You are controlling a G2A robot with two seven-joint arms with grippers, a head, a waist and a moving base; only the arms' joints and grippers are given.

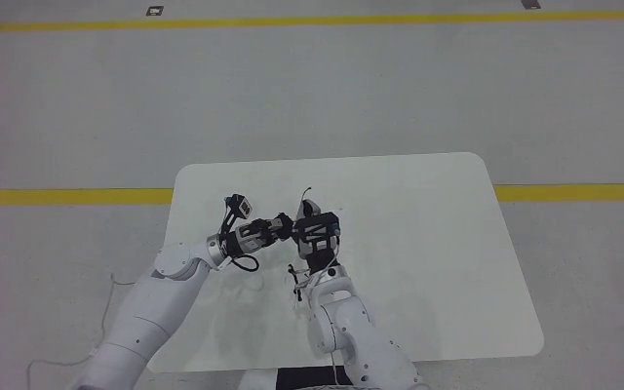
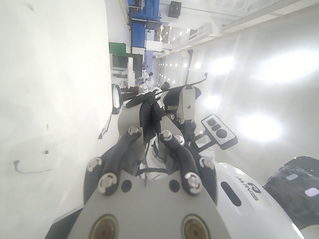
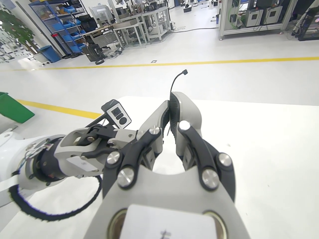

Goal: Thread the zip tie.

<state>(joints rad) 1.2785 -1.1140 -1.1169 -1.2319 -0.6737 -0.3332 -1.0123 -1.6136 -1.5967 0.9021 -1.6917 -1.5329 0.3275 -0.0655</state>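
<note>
The zip tie (image 3: 174, 80) is a thin black strap whose small square head curls up past my right gripper (image 3: 170, 98), which is shut on the strap over the middle of the white table (image 1: 439, 244). In the top view the right gripper (image 1: 310, 209) points away from the robot, with the zip tie (image 1: 305, 194) sticking out beyond it. My left gripper (image 1: 281, 227) comes in from the side and meets it. In the left wrist view the left gripper (image 2: 149, 99) is shut, its black pads pinching the zip tie (image 2: 197, 82) at its tail end. The right gripper (image 2: 185, 93) is just beyond.
A thin dark curved strand (image 2: 17, 165) lies on the table off to one side of the left arm. The tabletop around both grippers is bare white. A green bin (image 3: 15, 110) stands on the floor beyond the table's edge.
</note>
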